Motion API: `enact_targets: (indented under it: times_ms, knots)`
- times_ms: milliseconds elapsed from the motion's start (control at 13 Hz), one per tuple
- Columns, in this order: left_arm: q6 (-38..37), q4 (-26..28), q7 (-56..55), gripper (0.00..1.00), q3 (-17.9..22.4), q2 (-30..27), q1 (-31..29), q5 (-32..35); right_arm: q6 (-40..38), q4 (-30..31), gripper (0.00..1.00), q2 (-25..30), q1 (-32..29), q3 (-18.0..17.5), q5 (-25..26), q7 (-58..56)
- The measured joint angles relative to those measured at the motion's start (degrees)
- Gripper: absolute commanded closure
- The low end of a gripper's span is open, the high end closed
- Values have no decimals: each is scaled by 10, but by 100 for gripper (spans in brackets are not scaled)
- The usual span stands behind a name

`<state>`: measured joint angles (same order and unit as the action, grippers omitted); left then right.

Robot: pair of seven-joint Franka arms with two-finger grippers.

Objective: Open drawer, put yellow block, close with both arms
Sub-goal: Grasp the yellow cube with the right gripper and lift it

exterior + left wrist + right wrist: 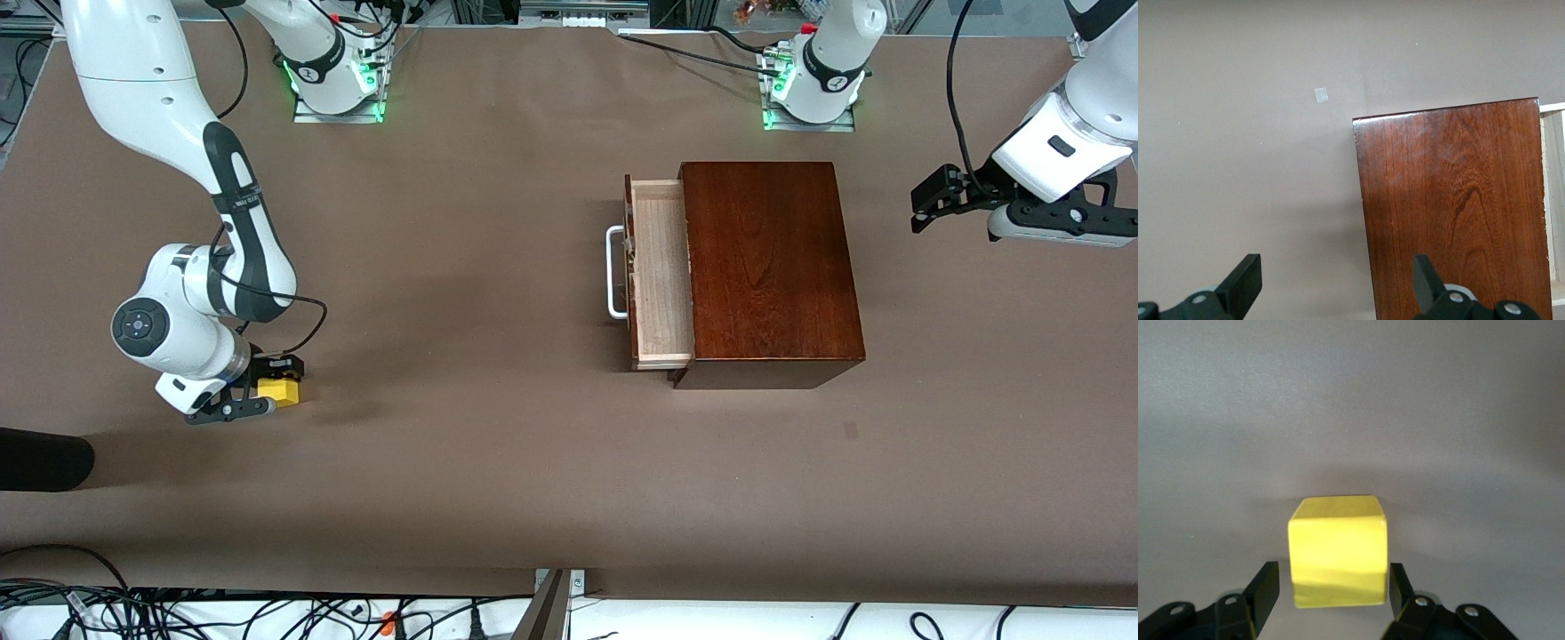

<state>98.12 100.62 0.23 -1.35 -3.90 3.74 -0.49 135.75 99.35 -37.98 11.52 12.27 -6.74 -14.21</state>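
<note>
— Now, where's the block (1338, 550)?
— On the table toward my right arm's end, between my right gripper's (1335, 590) half-closed fingers, one side still gapped. Left gripper (1338, 283) waits, wide.
— Next?
— Squeeze, lift, carry to the open drawer (662, 276).

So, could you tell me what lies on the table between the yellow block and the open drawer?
Nothing: the front view shows only bare brown table between the yellow block and the drawer.

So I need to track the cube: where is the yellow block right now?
The yellow block sits on the table at the right arm's end, between the right hand's fingers, well away from the open drawer.
</note>
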Motion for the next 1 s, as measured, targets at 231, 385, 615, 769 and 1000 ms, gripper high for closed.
enact_targets:
  times_ms: [231, 385, 615, 769, 1000]
  knots:
    - [0, 0, 0, 0, 0, 0, 0, 0, 1, 0, 73, -2, -5, 0, 0, -6]
    - [0, 0, 0, 0, 0, 0, 0, 0, 1, -1, 88, -2, -4, 0, 0, -6]
    - [0, 0, 0, 0, 0, 0, 0, 0, 1, -3, 88, -2, 4, -2, 0, -13]
    - [0, 0, 0, 0, 1, 0, 0, 0, -6, -15, 88, 5, 27, -4, 0, -18]
    - [-1, 0, 0, 0, 1, 0, 0, 0, -80, -60, 88, 37, 81, -5, 0, -18]
